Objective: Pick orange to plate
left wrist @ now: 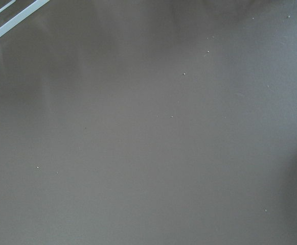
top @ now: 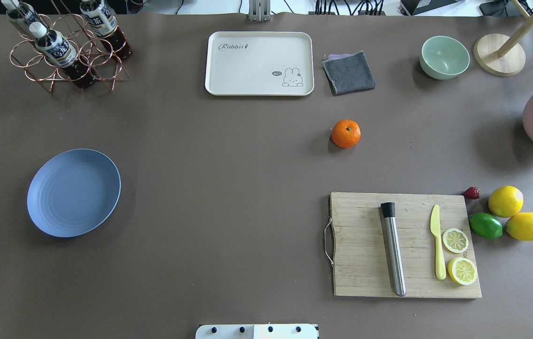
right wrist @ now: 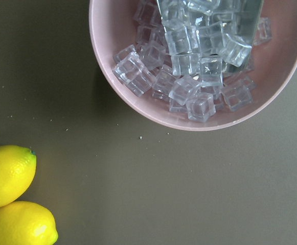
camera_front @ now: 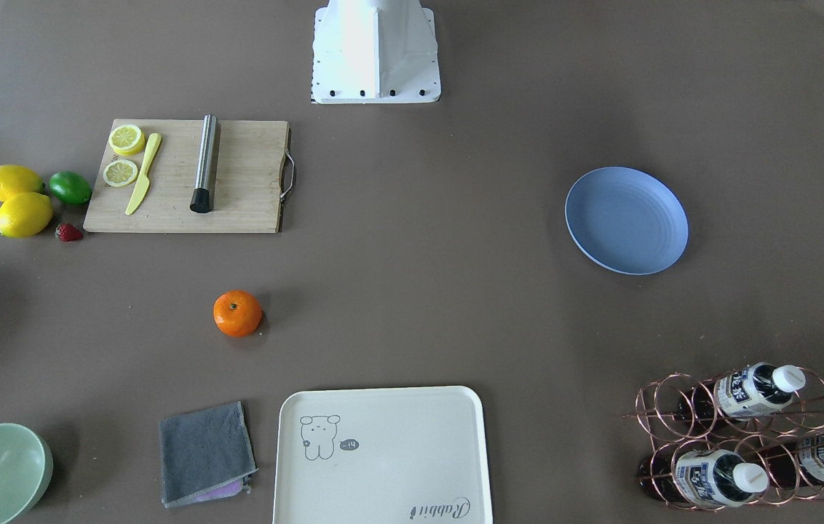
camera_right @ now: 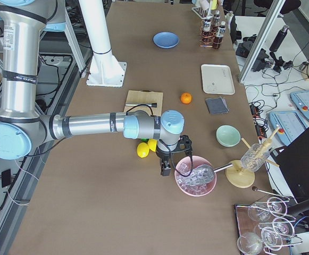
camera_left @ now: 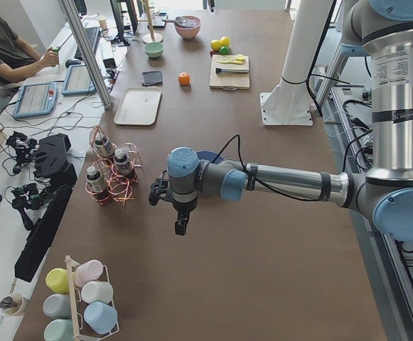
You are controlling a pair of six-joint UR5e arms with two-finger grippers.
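The orange point(top: 346, 133) sat on table point(top: 229, 188) between tray point(top: 259, 89) and cutting board point(top: 360, 245), well apart from plate point(top: 73, 192). Left tool point(camera_left: 181, 227), right tool point(camera_right: 165, 170): grip state couldn't tell.

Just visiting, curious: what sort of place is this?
Probably a robotics lab staged as a kitchen: a robot arm over the table, a person seated alongside, a cutting board with lemon slices.

I count one orange point(top: 346, 133), one blue plate point(top: 73, 192), two whole lemons point(top: 505, 201), two cut lemon halves point(top: 455, 240), one lime point(top: 485, 225), one strawberry point(top: 471, 192), three bottles point(top: 54, 47), one tray point(top: 247, 70), one cloth point(top: 349, 72), one cutting board point(top: 360, 245), one knife point(top: 438, 245), two bowls point(top: 444, 57).
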